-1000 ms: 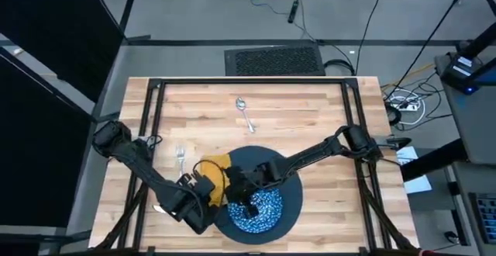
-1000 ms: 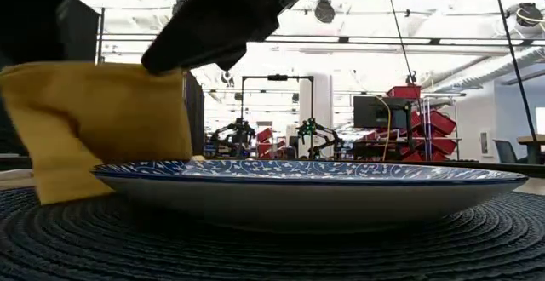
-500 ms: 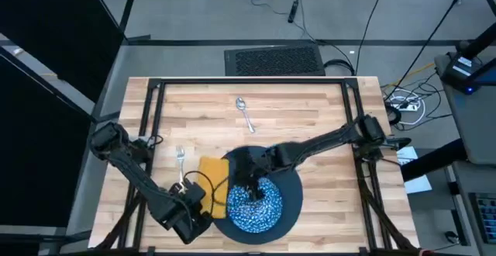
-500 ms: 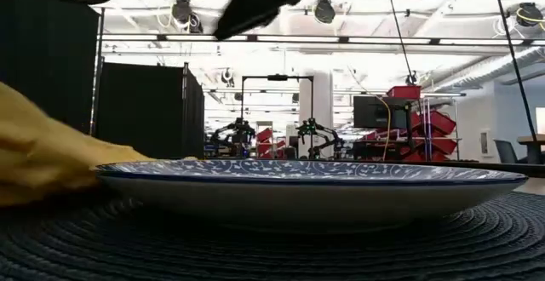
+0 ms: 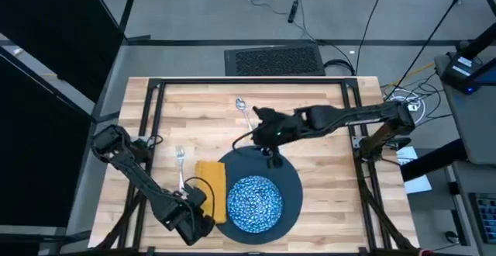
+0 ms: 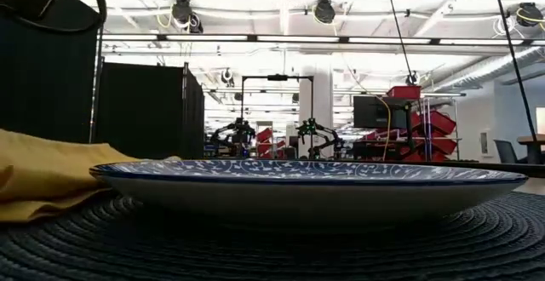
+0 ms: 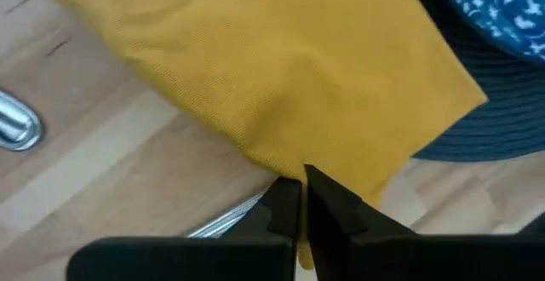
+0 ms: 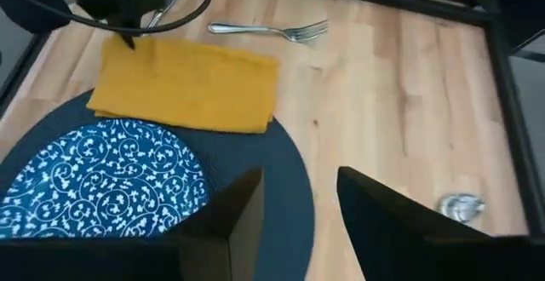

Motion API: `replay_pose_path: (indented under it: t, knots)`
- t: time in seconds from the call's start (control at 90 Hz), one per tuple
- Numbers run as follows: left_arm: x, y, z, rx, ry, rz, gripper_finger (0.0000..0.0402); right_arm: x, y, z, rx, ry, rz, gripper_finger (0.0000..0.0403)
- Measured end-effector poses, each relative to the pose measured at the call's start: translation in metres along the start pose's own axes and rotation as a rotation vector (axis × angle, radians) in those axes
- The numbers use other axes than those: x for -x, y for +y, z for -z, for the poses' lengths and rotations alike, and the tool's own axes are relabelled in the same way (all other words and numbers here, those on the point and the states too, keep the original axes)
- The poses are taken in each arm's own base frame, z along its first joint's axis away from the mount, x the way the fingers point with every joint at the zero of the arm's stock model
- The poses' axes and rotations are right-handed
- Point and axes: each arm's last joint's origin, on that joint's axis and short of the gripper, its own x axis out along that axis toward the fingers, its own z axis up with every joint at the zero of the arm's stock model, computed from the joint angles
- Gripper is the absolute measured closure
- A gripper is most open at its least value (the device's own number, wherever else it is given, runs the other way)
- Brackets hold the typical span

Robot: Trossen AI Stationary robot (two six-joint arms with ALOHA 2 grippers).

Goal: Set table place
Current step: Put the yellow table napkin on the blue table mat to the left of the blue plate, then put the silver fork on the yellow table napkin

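A mustard-yellow napkin [image 5: 211, 186] lies flat on the wooden table [image 5: 325, 108]. Its right side rests on a dark round woven placemat [image 5: 287, 171], beside a blue-and-white patterned plate [image 5: 252, 202] that sits on the mat. My left gripper [image 5: 198, 203] is low at the napkin's near end, shut on it. My right gripper [image 5: 269, 149] hangs open over the mat's far edge with nothing between its fingers [image 8: 230, 221]. A fork [image 5: 180, 163] lies left of the napkin. A spoon [image 5: 246, 113] lies near the table's far middle. My left gripper pinches the napkin's near edge [image 7: 294, 169] between its two fingers, at their free ends. The fingers point steeply down at the table's near left. How many layers they hold cannot be told. The napkin lies slack and flat on the table and the mat.
A silver piece of cutlery [image 7: 223, 221] shows just under the napkin's near edge by my left fingers. A black metal frame [image 5: 256, 82] runs around the tabletop. Bare wood lies right of the placemat [image 5: 333, 186].
The napkin, held upright a second ago, has dropped and now lies flat beside the plate. My right gripper has left it, rising and going toward the table's far edge. My left gripper has shifted a little toward the near edge, still on the napkin.
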Motion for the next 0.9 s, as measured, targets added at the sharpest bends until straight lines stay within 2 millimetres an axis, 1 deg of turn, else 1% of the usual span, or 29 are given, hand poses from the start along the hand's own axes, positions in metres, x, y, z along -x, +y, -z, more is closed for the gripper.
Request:
replay_pose_path:
  t: [0.067, 0.178, 0.389, 0.578, 0.711, 0.822, 0.9]
  knots:
    - [0.0, -0.001, 0.001, -0.04, 0.021, 0.005, 0.0401, 0.007, -0.005, 0.001, -0.01, -0.003, 0.012, 0.0261]
    - [0.0, 0.0, 0.002, -0.041, 0.036, 0.001, 0.0389, 0.013, -0.011, 0.003, -0.021, -0.002, 0.026, 0.0261]
    - [0.0, -0.001, 0.002, -0.022, 0.07, 0.0, 0.0335, 0.015, -0.022, 0.008, -0.021, 0.037, 0.042, 0.0261]
    - [0.001, 0.002, 0.006, -0.018, 0.253, -0.047, 0.0295, 0.015, -0.032, 0.012, -0.031, 0.059, 0.063, 0.0261]
    - [0.002, 0.008, 0.009, -0.014, 0.334, -0.118, 0.0288, 0.015, -0.037, 0.013, -0.031, 0.066, 0.07, 0.0261]
    - [0.003, 0.015, 0.012, -0.017, 0.353, -0.184, 0.0288, 0.015, -0.039, 0.014, -0.034, 0.067, 0.073, 0.0261]
    - [0.004, 0.016, 0.017, -0.095, 0.346, -0.174, 0.0288, 0.015, -0.039, 0.014, -0.033, 0.073, 0.073, 0.0261]
